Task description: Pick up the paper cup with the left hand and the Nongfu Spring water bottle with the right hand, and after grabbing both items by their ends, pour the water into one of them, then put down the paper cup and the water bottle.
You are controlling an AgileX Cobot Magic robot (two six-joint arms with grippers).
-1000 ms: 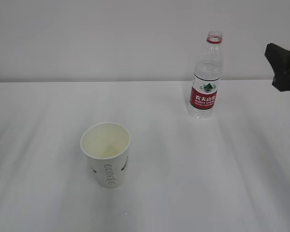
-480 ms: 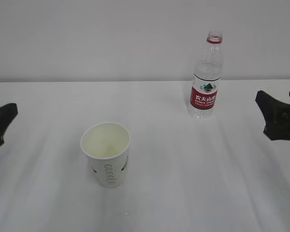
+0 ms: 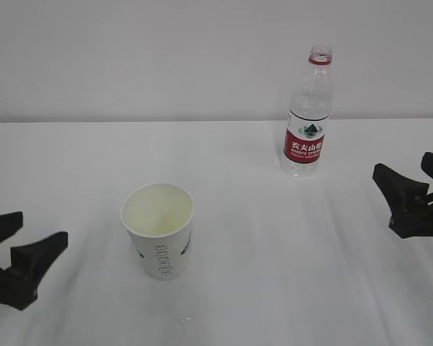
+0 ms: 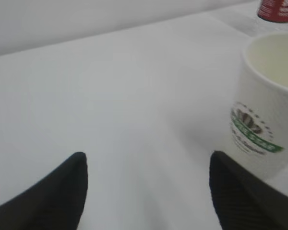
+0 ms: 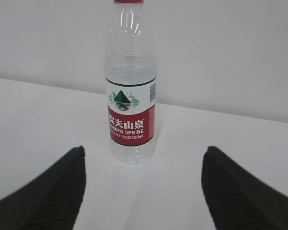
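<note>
The white paper cup (image 3: 159,238) stands upright on the table, left of centre, its cream inside showing. My left gripper (image 3: 42,229) is open low on the table, to the cup's left and apart from it. In the left wrist view the cup (image 4: 269,110) sits off to the right of the open left gripper (image 4: 147,154). The capless Nongfu Spring water bottle (image 3: 307,122) stands upright at the back right. My right gripper (image 3: 402,164) is open to its right, not touching it. In the right wrist view the bottle (image 5: 131,96), clear water inside, stands ahead of the open right gripper (image 5: 144,148).
The white table (image 3: 274,274) runs back to a plain grey wall (image 3: 166,58). The bottle's red label (image 4: 277,7) peeks in at the top right of the left wrist view. Nothing else stands on the table.
Both grippers have come in from the sides and moved lower and nearer, the left toward the cup, the right toward the bottle. Cup and bottle have not moved.
</note>
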